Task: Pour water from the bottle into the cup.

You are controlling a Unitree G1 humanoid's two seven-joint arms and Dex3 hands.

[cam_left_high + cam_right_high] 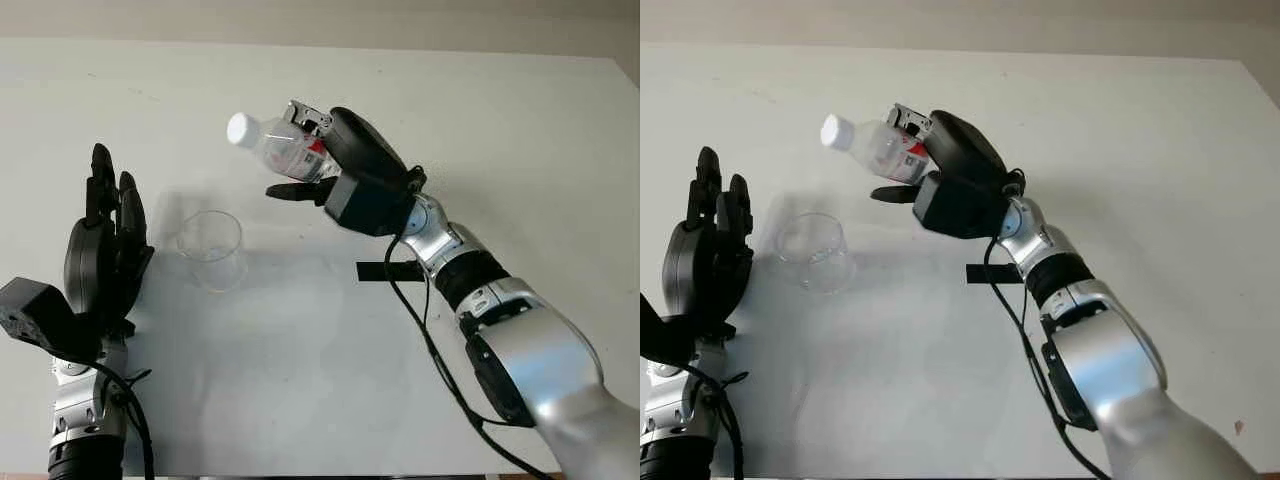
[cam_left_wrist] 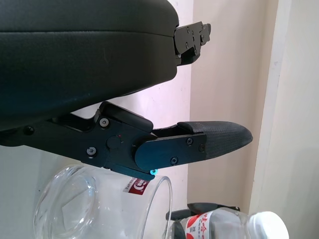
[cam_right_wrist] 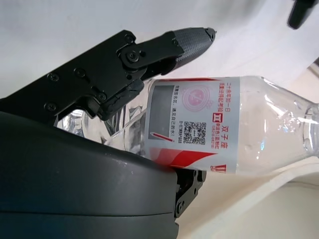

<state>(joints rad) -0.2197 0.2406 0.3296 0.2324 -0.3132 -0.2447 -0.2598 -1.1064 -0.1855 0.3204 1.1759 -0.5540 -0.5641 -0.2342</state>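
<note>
Right hand (image 1: pixel 335 165) has its fingers wrapped around the water bottle (image 1: pixel 283 147) by the label and is holding it up off the white table (image 1: pixel 520 150) — tipped over nearly sideways, white cap (image 1: pixel 239 128) on and pointing toward the robot's left. Clear cup (image 1: pixel 211 249) stands upright on the table, lower than the cap and a bit further left. Left hand (image 1: pixel 105 245) is open, holding nothing, just beside the cup — not touching it.

Bare test bench, I'd say.
I see only a plain white table (image 1: pixel 520 120), a pale wall (image 2: pixel 234 74) behind, black tape strip (image 1: pixel 388 271).
</note>
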